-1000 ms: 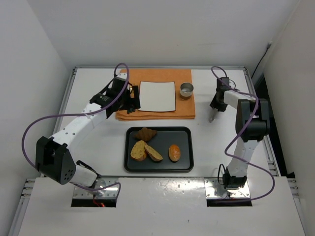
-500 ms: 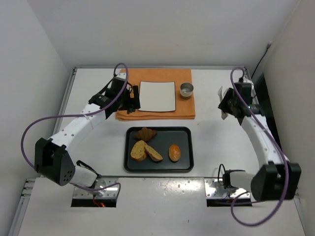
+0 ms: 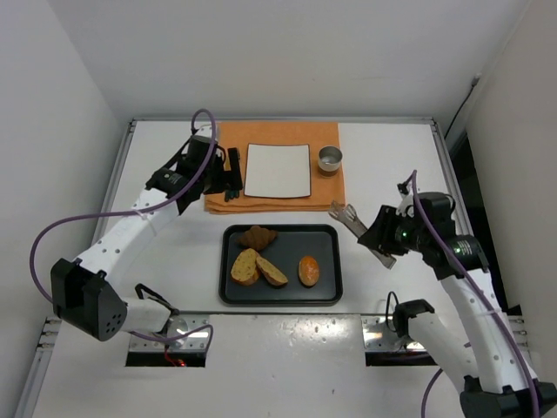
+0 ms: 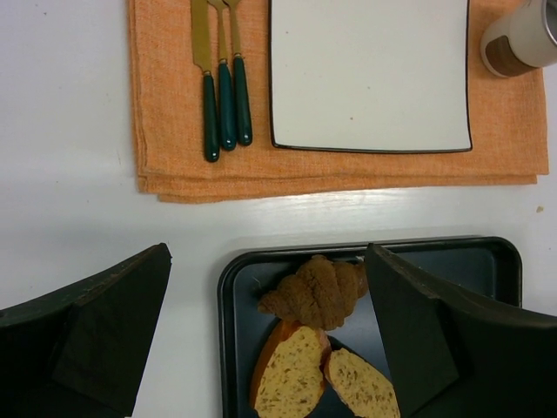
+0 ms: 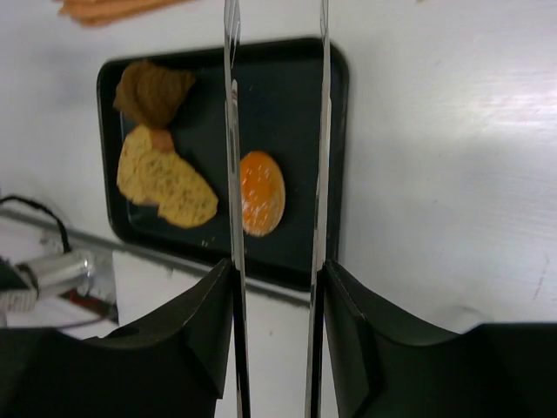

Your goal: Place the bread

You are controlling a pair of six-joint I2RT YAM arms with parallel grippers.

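Observation:
The dark brown croissant (image 3: 257, 236) lies at the back left of the black tray (image 3: 326, 296); the glossy orange roll (image 3: 308, 270) lies at its right. My right gripper (image 3: 383, 237) is shut on metal tongs (image 3: 350, 218), held just right of the tray. In the right wrist view the tong blades (image 5: 231, 131) stand apart, the roll (image 5: 261, 192) partly between them, the croissant (image 5: 150, 91) to the left. My left gripper (image 3: 213, 170) is open and empty above the placemat's left edge; in its view the croissant (image 4: 318, 292) lies between the fingers (image 4: 104, 322).
Two flat toasted slices (image 3: 258, 268) lie at the tray's left front. Behind the tray an orange placemat (image 3: 326, 196) carries a white square plate (image 3: 278, 170), a small metal cup (image 3: 330, 158) and dark-handled cutlery (image 3: 233, 174). White walls enclose the table.
My right arm has swung from the far right of the table forward and left, bringing the tongs close to the tray's right side. My left gripper has risen slightly.

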